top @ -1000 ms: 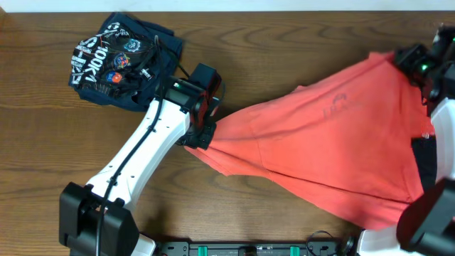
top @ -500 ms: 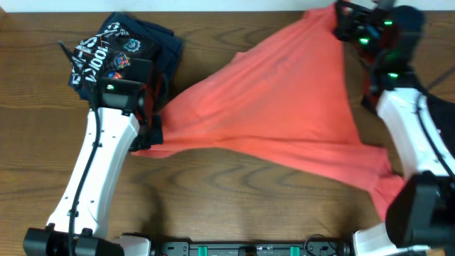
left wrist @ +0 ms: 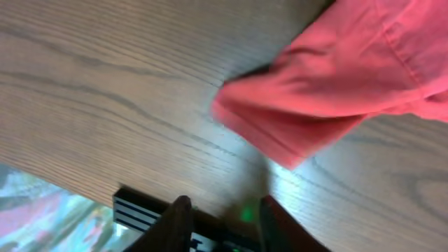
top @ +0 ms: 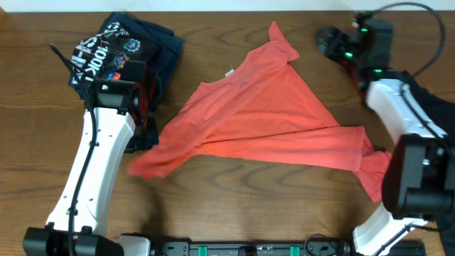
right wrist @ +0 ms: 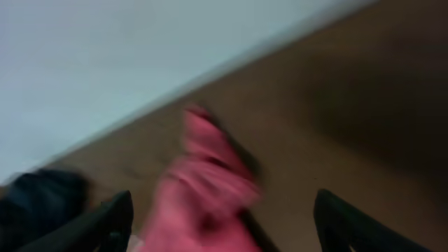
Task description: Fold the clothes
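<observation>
A: How is the left arm [top: 99, 171] posed?
B: It is stretched from 7 o'clock toward 10 o'clock. The left tool [left wrist: 225, 222] is turned downward, its jaws narrowly parted.
A: And the right arm [top: 398, 107]?
B: It is extended from 4 o'clock to 1 o'clock. The right tool [top: 323, 43] is pointed toward 9 o'clock, jaws spread wide.

Coral-red T-shirt [top: 263, 121] loosely spread, triangular; navy printed garment [top: 117, 50] bunched far left.

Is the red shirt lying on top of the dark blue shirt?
No, the coral-red T-shirt lies on the table, apart from the navy printed garment.
</observation>
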Action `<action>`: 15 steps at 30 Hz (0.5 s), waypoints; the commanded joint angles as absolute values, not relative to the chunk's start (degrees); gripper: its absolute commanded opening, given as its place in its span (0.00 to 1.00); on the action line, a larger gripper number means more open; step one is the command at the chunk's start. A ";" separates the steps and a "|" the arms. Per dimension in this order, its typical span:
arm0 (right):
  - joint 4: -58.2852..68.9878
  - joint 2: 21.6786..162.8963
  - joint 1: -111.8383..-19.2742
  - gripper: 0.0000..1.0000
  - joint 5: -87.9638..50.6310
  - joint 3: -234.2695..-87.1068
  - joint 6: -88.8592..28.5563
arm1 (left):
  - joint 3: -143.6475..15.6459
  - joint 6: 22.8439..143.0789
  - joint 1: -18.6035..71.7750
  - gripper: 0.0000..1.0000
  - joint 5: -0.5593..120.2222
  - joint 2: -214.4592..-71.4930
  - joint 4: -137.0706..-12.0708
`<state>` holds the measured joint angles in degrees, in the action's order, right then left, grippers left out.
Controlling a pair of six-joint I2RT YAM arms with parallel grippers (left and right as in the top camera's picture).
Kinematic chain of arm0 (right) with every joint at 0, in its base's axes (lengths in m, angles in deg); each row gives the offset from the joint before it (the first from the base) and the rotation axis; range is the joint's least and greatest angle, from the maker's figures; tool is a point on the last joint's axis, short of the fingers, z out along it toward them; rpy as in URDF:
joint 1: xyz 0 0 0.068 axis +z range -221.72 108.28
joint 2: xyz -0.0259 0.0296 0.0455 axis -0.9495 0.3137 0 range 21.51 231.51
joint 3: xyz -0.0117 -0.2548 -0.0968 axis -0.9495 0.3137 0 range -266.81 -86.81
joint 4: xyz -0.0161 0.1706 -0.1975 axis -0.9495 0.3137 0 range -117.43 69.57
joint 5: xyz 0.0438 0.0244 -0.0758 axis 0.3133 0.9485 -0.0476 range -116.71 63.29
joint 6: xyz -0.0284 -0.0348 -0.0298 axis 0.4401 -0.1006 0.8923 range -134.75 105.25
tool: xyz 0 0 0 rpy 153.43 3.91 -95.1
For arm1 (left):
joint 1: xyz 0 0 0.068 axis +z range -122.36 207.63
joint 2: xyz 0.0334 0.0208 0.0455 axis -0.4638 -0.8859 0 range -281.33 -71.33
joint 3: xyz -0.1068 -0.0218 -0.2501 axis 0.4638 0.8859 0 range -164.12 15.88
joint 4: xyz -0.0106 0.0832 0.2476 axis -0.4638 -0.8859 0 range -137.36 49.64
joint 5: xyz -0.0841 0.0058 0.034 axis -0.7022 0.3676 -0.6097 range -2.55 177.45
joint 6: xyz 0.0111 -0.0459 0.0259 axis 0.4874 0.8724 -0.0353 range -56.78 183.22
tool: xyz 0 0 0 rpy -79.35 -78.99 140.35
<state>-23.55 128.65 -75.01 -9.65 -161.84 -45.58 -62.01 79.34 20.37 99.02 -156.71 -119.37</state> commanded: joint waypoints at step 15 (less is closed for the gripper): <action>10.76 137.30 -96.52 0.01 -34.04 -161.99 -42.04 | -61.42 79.65 20.61 0.37 93.99 -156.63 -116.37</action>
